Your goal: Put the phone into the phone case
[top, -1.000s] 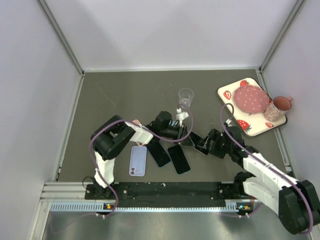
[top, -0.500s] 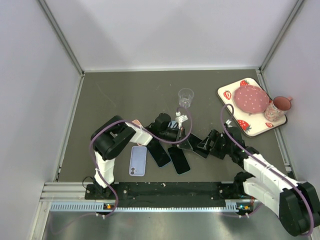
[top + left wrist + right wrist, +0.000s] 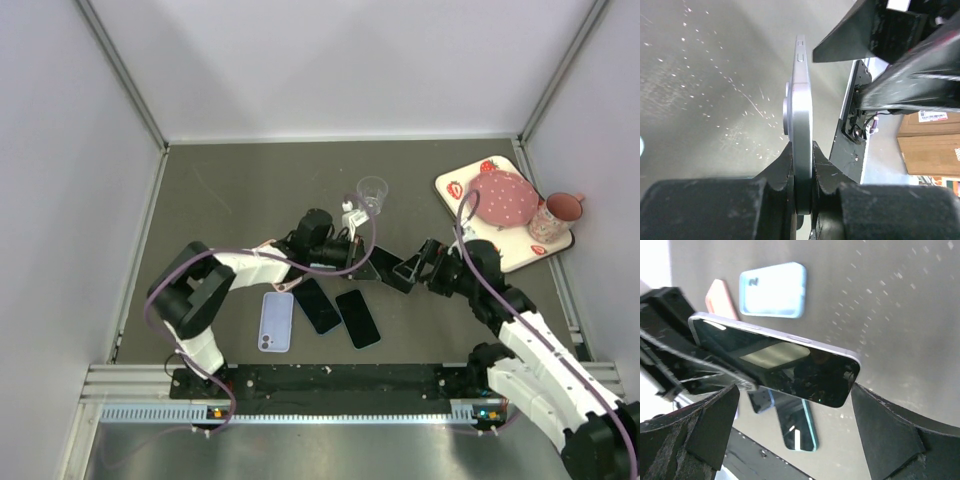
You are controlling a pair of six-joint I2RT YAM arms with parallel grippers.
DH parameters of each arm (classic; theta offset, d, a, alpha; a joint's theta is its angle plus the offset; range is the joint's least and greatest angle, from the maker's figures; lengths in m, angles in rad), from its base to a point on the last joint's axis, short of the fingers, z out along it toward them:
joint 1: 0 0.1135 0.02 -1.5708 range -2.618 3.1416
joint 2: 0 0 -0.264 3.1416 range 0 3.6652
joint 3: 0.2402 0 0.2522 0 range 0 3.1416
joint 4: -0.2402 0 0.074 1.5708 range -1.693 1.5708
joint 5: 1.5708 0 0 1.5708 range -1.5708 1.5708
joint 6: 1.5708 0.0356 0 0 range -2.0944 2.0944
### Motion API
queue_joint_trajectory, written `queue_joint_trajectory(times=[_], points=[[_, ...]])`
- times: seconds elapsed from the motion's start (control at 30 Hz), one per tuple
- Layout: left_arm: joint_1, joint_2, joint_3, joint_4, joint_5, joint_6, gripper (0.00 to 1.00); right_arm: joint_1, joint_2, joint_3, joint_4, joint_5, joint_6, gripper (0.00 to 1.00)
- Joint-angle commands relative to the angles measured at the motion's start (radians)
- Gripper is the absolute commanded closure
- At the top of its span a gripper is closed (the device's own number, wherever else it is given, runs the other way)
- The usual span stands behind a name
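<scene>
A phone with a dark screen and silvery edge is held off the table, and my left gripper is shut on one end of it. The left wrist view shows the phone edge-on, clamped between the left gripper's fingers. My right gripper is open, facing the phone's free end. In the right wrist view the phone lies across the right gripper, its fingers wide apart on either side. A pale lavender phone lies flat on the table near the left arm, and the light blue phone case lies under my left gripper.
Two dark phones lie flat beside the lavender phone. A clear cup stands behind the grippers. At the back right a strawberry tray carries a pink plate and a pink mug.
My left gripper has shut on the phone and carried it a little farther from the bases, the arm stretching out. My right gripper has opened wider and followed.
</scene>
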Motion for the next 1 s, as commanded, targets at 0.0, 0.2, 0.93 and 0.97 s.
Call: queue_joint_trajectory(times=[0.0,0.2,0.93,0.97], points=[[0.037,-0.114,0.016,-0.070,-0.040,0.069,1.00,0.005,-0.069,0.117,0.047,-0.049,-0.053,0.04],[0.134,-0.243,-0.071,-0.044,0.003,0.035,1.00,0.005,-0.092,0.160,0.091,-0.114,-0.094,0.01],[0.522,-0.609,-0.398,0.396,0.344,-0.351,1.00,0.053,0.183,0.138,0.712,-0.477,0.093,0.02],[0.528,-0.608,-0.404,0.430,0.348,-0.394,1.00,0.069,0.196,0.140,0.729,-0.476,0.098,0.02]])
